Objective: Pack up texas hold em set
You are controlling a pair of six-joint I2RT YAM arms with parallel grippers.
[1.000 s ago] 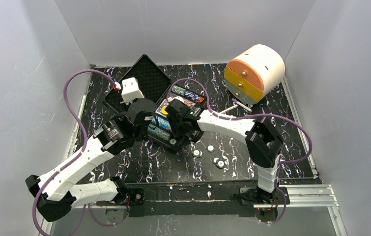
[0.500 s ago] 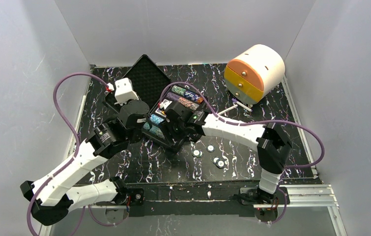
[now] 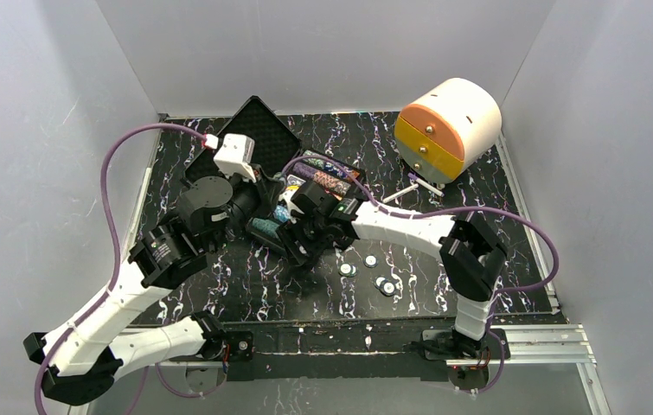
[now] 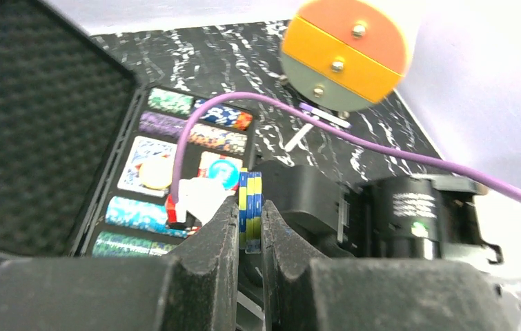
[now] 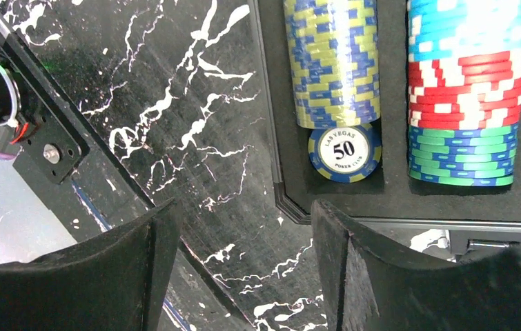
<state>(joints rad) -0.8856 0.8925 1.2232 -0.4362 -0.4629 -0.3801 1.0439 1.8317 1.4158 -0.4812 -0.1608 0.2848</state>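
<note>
The black hard case lies open with its foam lid (image 3: 258,130) raised at the back left and its tray (image 4: 116,172) holding multicoloured chip rows (image 4: 192,118). My left gripper (image 4: 249,224) is shut on a few blue-and-yellow poker chips (image 4: 250,196), held on edge above the tray's near side. My right gripper (image 5: 243,234) is open over bare table, just off the case's near corner (image 5: 292,207). Past its fingertips a yellow-blue chip row (image 5: 332,62) fills a slot. A "50" chip (image 5: 344,152) lies flat at the end of that slot.
A cream-and-orange round drawer box (image 3: 446,130) stands at the back right, with a white stick (image 3: 418,184) in front of it. A few loose chips (image 3: 371,260) lie on the table right of the case. A purple cable (image 4: 354,138) crosses above the tray.
My right gripper has opened wider and slid toward the case's near corner. My left arm has moved up and slightly to the right, still holding its chips.
</note>
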